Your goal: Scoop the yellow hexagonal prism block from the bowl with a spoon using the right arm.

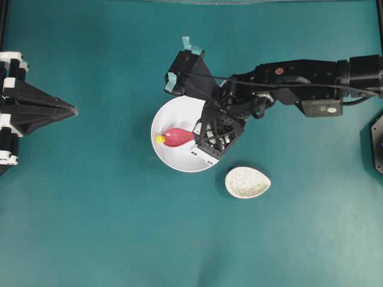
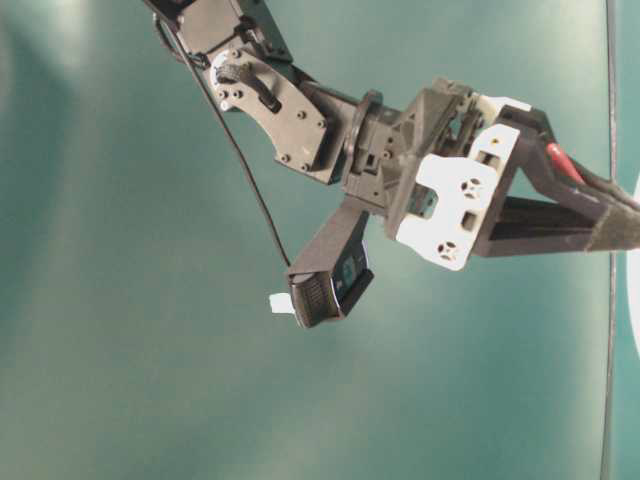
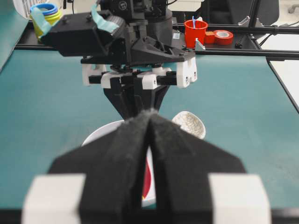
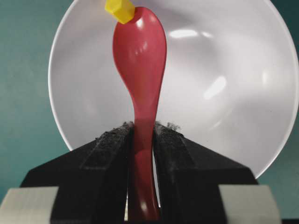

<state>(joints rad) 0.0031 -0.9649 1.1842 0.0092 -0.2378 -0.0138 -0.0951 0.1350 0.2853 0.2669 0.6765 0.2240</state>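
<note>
Looking down on your teal worktop [image 1: 90, 227], you see the right arm [image 1: 299, 81] reaching over the white bowl [image 1: 173, 116]. Your right hand [image 4: 142, 128] is clamped on the pinkish-red spoon [image 4: 140, 60] by its handle. Your left hand [image 3: 150, 116] rests closed, well apart. The yellow hexagonal prism block [image 4: 120, 10] touches the spoon's tip inside the bowl.

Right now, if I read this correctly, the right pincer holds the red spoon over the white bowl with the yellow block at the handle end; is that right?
Not quite: the yellow block sits at the tip of the spoon head, the far end from the right pincer clamping the handle. The right wrist view shows it, over the white bowl.
</note>
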